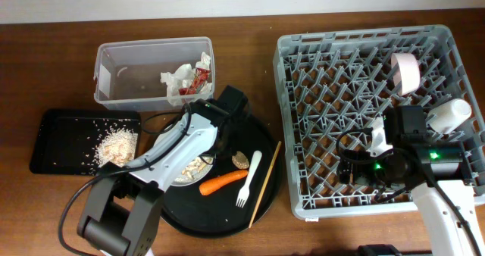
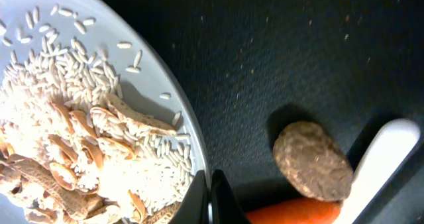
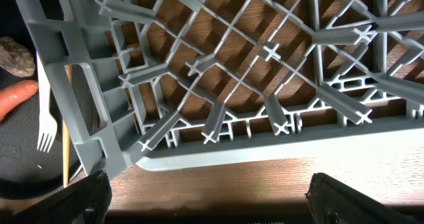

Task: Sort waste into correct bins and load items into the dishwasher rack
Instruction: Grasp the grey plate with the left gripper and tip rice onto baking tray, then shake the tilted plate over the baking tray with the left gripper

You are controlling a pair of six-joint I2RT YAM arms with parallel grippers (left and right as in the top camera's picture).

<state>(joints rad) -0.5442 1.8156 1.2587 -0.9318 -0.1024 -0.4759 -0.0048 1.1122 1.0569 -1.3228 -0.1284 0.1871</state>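
**Two arms, one at the tray, one at the rack**

Two white items, a fork [image 1: 248, 179] and a plate [image 2: 169, 71], lie on the round black tray [image 1: 220, 214]. The plate sits on the tray's left part, heaped with rice and brown scraps. A brown lump [image 1: 240, 159] lies near the tray's middle, and a carrot [image 1: 223, 182] lies below it, just beside the plate. A chopstick [image 1: 267, 182] lies along the tray's right edge.

The left gripper [image 2: 212, 196] hangs over the tray at the plate's rim, close to the carrot. Its jaws are shut.

Right of the tray stands the rack [image 1: 303, 203], with a pink cup [image 1: 407, 73] and a white cup [image 1: 449, 113] at its far side. The right gripper [image 3: 225, 197] hovers over the rack's corner nearest the tray, fingers spread wide and holding nothing.

Behind the tray, a clear bin [image 1: 151, 48] holds wrappers [image 1: 186, 78]. Left of the tray, a pan [image 1: 61, 135] carries spilled rice.
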